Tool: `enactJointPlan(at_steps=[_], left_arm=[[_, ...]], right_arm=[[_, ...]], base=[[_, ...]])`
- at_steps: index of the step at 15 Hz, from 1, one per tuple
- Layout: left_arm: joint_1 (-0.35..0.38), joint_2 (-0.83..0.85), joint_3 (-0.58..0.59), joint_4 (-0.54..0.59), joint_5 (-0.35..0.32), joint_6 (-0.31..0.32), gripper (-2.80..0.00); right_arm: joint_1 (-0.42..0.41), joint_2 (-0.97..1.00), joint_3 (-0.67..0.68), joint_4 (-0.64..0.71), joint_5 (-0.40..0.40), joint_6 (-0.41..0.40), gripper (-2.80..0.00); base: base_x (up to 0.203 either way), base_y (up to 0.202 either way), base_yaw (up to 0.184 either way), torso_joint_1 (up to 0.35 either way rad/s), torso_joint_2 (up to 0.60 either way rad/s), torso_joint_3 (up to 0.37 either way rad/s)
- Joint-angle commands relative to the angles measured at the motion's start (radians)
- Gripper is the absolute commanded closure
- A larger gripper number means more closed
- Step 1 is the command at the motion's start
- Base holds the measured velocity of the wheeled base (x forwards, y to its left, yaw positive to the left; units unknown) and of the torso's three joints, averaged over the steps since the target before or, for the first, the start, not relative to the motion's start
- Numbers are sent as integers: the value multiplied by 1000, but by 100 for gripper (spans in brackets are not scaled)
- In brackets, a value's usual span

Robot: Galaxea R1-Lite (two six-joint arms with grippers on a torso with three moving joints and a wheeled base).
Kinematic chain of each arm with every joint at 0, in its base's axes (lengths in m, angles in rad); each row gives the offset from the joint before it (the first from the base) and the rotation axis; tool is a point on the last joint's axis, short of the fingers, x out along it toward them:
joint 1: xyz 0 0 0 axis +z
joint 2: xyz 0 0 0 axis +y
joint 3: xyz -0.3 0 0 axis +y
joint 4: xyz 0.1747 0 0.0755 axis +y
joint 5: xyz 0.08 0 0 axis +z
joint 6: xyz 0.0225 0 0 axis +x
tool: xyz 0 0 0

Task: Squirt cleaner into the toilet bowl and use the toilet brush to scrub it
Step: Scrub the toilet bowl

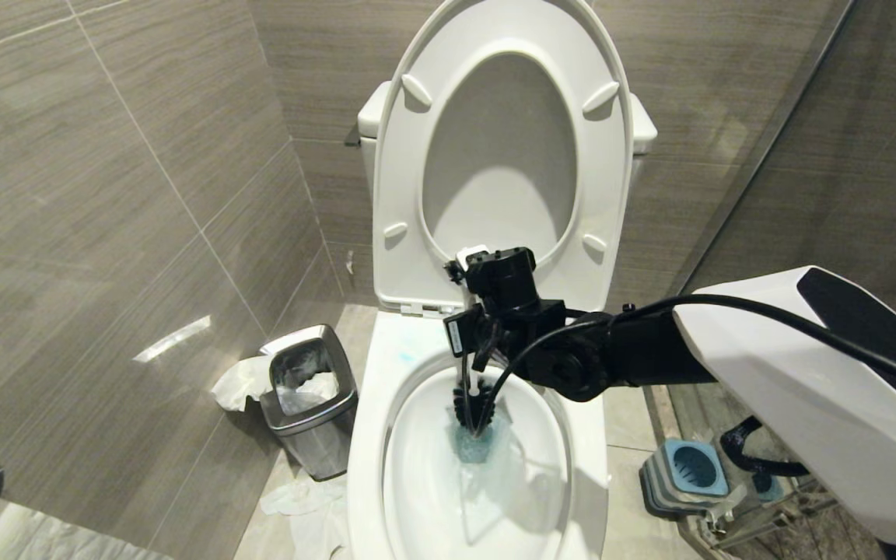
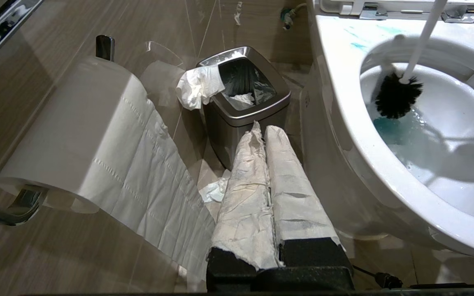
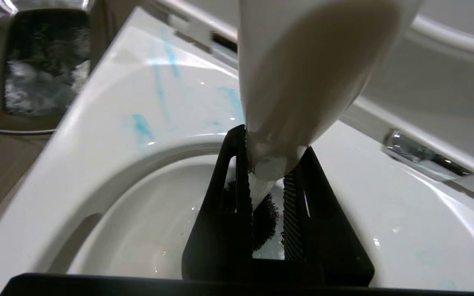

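One toilet bowl (image 1: 374,435), seat and lid raised. One toilet brush (image 2: 397,98), its black bristle head down inside the basin at the rear wall, touching the blue-tinted water. Cleaner (image 3: 142,125) shows as several pale turquoise smears on the rear rim and as a tint in the water beneath the bristles. One steel waste bin (image 1: 312,404) stands on the floor at the robot's left of the bowl, with tissue hanging from it. One blue-and-grey brush holder (image 1: 689,470) stands on the floor at the right.

Right tool (image 3: 266,193) is above the rear rim, clamped on the brush's white handle, bristles directly below. Left tool (image 2: 268,164), wrapped in paper, is closed and holds nothing, beside the bowl near one toilet-paper roll (image 2: 72,127).
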Motion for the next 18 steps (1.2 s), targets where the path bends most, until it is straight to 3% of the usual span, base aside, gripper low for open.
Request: enactJointPlan(at_steps=[1, 6, 12, 14, 18], left_arm=[[0, 1, 2, 0, 0, 0, 0], [0, 1, 2, 0, 0, 0, 0], [0, 1, 2, 0, 0, 0, 0], [0, 1, 2, 0, 0, 0, 0], [0, 1, 2, 0, 0, 0, 0]], right_arm=[[43, 10, -7, 3, -2, 13, 0], [128, -54, 47, 53, -3, 70, 0], [190, -319, 454, 45, -7, 120, 0], [176, -385, 540, 43, -12, 150, 0], [76, -409, 535, 41, -15, 152, 0]], base=[[0, 0, 0, 0, 0, 0], [0, 0, 0, 0, 0, 0], [0, 0, 0, 0, 0, 0], [0, 0, 0, 0, 0, 0], [0, 0, 0, 0, 0, 0]])
